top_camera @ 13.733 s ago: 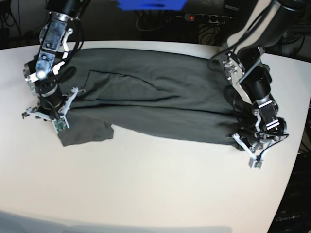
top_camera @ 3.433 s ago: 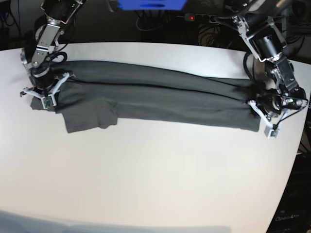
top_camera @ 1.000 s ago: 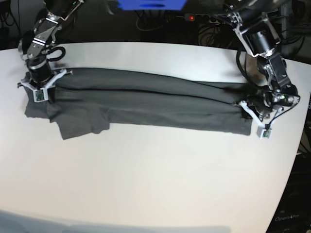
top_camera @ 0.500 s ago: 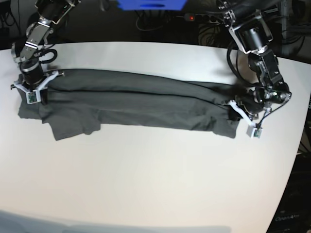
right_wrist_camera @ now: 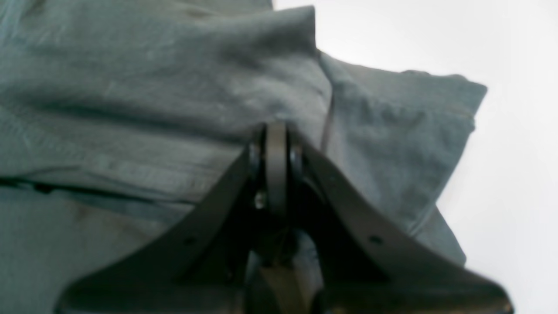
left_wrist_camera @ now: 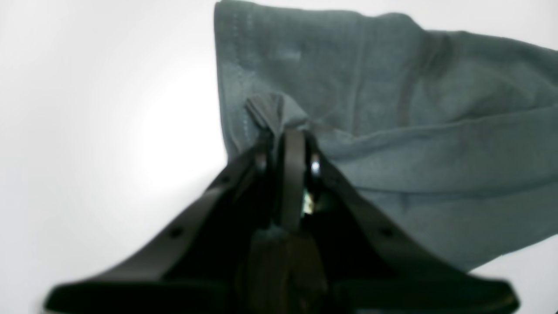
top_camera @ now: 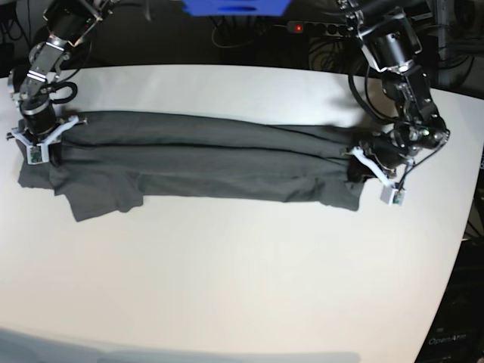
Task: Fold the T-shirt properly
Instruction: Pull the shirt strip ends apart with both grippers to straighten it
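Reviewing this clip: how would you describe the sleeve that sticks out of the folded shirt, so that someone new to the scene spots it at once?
Start from the white table and the long dark grey T-shirt stretched across it between the right gripper and the left gripper. Near the right gripper's end, the sleeve juts toward the camera, the only flap breaking the band's straight near edge.

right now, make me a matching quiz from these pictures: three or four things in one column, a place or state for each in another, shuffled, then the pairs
Things:
1. T-shirt
2. left gripper
3. right gripper
4. table

Places or states:
A. shut on the shirt's end at the right of the base view
B. white, bare in front of the shirt
C. shut on the shirt's end at the left of the base view
D. dark grey, stretched in a long band

Pairs: 1-D, 2-A, 3-C, 4-B
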Robot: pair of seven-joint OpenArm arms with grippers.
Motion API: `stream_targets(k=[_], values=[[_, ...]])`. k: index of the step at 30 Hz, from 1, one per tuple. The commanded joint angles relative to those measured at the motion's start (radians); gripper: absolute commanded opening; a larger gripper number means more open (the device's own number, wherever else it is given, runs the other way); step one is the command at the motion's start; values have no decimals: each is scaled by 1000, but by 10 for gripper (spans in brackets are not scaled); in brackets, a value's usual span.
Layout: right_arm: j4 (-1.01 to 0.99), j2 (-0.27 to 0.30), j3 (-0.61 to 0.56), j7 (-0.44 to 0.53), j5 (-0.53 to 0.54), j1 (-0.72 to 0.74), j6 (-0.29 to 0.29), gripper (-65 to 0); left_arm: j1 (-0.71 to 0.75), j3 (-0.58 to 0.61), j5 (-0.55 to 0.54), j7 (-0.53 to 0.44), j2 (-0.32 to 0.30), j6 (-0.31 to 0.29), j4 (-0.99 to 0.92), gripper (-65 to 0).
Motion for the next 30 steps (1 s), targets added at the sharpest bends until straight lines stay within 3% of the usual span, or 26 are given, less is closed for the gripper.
stream_targets(k=[1,19,25,30], values=[[0,24,2,-58,-42,-1,-8,-643,75,14,219,309,27,10,-45,-622],[0,29,1,-58,-45,18,-8,-643,89,12,217,312,18,10,-42,-622],[0,29,1,-58,-45,13,-8,-643,94,11,217,315,26,10,110,-622],[0,29,1,-58,-45,13,-8,-643,89,11,217,387,23,10,166,-622]])
